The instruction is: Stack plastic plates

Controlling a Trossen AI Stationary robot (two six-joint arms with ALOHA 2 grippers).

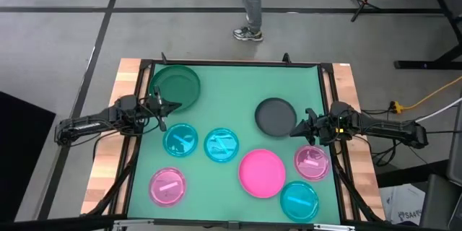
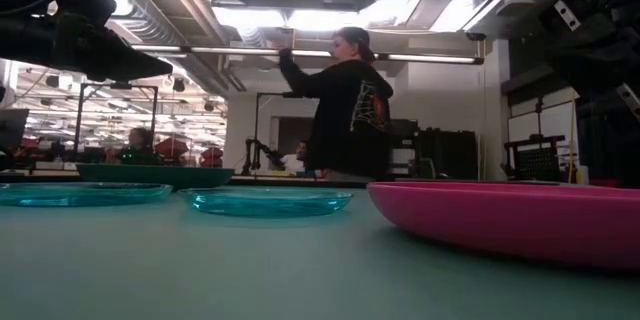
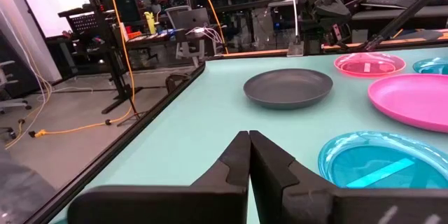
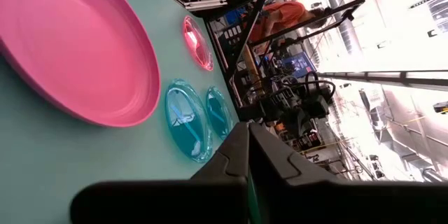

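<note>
Several plastic plates lie flat and apart on the green mat. A dark green one (image 1: 175,86) is at the far left and a dark grey one (image 1: 276,116) right of centre. Nearer lie a solid pink one (image 1: 262,172), two translucent pink ones (image 1: 168,186) (image 1: 312,162) and three cyan ones (image 1: 180,140) (image 1: 221,145) (image 1: 299,199). My left gripper (image 1: 173,107) hangs shut by the green plate's near rim, above the mat. My right gripper (image 1: 294,131) hangs shut beside the grey plate's near right rim. Both hold nothing.
A black frame rail (image 1: 231,63) borders the mat, with wooden strips (image 1: 108,144) along both sides. A person (image 1: 249,3) stands on the floor beyond the far edge. Bare mat (image 1: 231,94) lies between the green and grey plates.
</note>
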